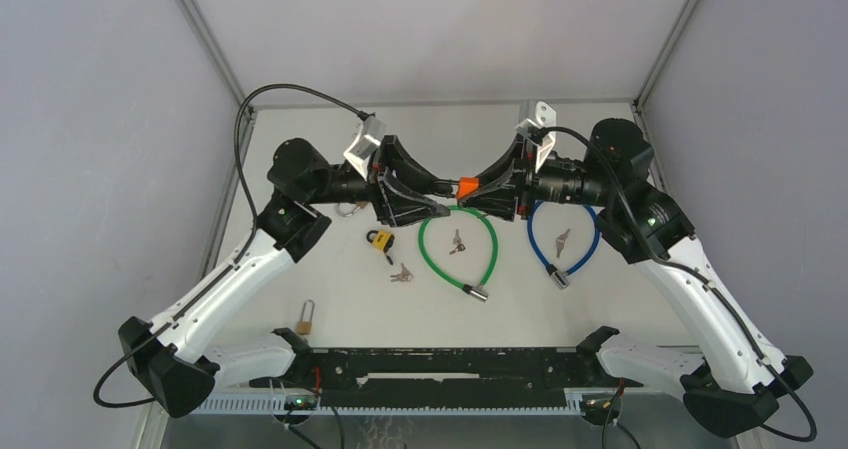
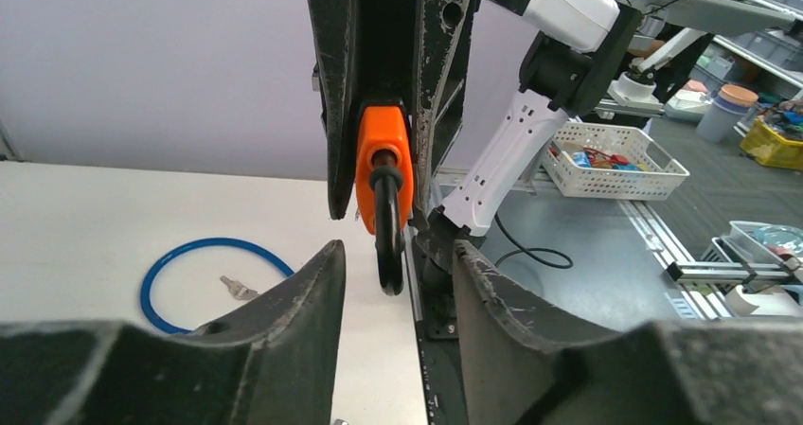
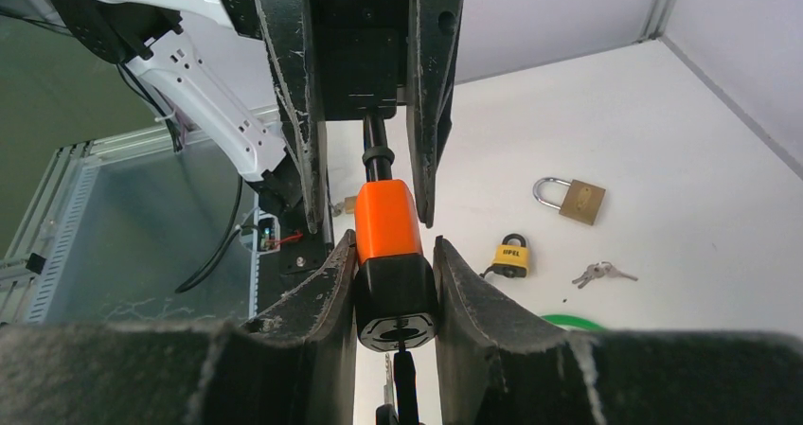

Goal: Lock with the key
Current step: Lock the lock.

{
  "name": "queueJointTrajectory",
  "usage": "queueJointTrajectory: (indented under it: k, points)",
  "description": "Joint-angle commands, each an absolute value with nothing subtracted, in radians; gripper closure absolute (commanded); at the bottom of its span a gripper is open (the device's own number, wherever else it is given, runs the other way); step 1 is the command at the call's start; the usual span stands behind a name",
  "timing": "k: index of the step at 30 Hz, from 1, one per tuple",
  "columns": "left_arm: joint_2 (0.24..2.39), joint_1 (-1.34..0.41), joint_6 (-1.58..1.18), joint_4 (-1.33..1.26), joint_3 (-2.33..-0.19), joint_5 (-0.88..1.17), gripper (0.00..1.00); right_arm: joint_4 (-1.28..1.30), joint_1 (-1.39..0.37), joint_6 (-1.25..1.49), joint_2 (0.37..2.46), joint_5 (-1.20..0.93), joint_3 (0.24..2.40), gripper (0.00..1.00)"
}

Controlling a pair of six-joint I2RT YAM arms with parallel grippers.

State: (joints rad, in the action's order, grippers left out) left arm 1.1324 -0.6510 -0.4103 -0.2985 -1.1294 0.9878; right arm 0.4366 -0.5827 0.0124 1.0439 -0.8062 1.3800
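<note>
An orange padlock [image 1: 465, 185] with a black base is held in the air between both arms. My right gripper [image 3: 393, 247] is shut on its body [image 3: 386, 224]. A key with a black head [image 3: 403, 383] sits in the keyhole on the base and hangs toward the right wrist camera. The black shackle [image 2: 388, 240] points at my left gripper [image 2: 398, 252]. That gripper is open, with its fingers on either side of the shackle and not touching it. In the top view the left gripper [image 1: 446, 195] and the right gripper [image 1: 472, 191] meet tip to tip above the table.
On the table lie a green cable lock [image 1: 424, 249] and a blue cable lock [image 1: 535, 244], each with keys inside its loop. There are also a yellow padlock [image 1: 380, 241], a loose key bunch [image 1: 401, 275] and a brass padlock [image 1: 304, 319]. Grey walls stand close on both sides.
</note>
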Motion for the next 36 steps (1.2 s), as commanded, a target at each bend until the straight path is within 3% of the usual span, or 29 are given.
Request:
queueJointTrajectory:
  k: [1, 6, 10, 20, 26, 28, 32, 36]
  points:
    - [1.124, -0.626, -0.404, -0.297, -1.213, 1.0, 0.49, 0.372, -0.567, 0.003, 1.022, -0.825, 1.392, 1.0]
    - [1.172, -0.59, -0.133, 0.176, -1.43, 0.985, 0.5, 0.415, -0.562, 0.003, 1.031, -0.828, 1.413, 1.0]
    - [1.186, -0.596, -0.071, 0.363, -1.514, 0.985, 0.5, 0.423, -0.562, -0.031, 1.031, -0.812, 1.416, 1.0]
    - [1.199, -0.634, -0.071, 0.384, -1.518, 0.956, 0.49, 0.414, -0.568, -0.027, 1.055, -0.824, 1.436, 1.0]
    - [1.206, -0.645, -0.11, 0.345, -1.517, 0.942, 0.56, 0.427, -0.578, -0.04, 1.06, -0.818, 1.444, 1.0]
    - [1.206, -0.646, -0.11, 0.337, -1.513, 0.949, 0.6, 0.433, -0.577, -0.042, 1.061, -0.818, 1.444, 1.0]
    - [1.211, -0.651, -0.109, 0.336, -1.512, 0.973, 0.77, 0.42, -0.579, -0.04, 1.062, -0.823, 1.45, 1.0]
    - [1.222, -0.653, -0.124, 0.337, -1.515, 0.991, 0.72, 0.418, -0.581, -0.043, 1.07, -0.828, 1.462, 1.0]
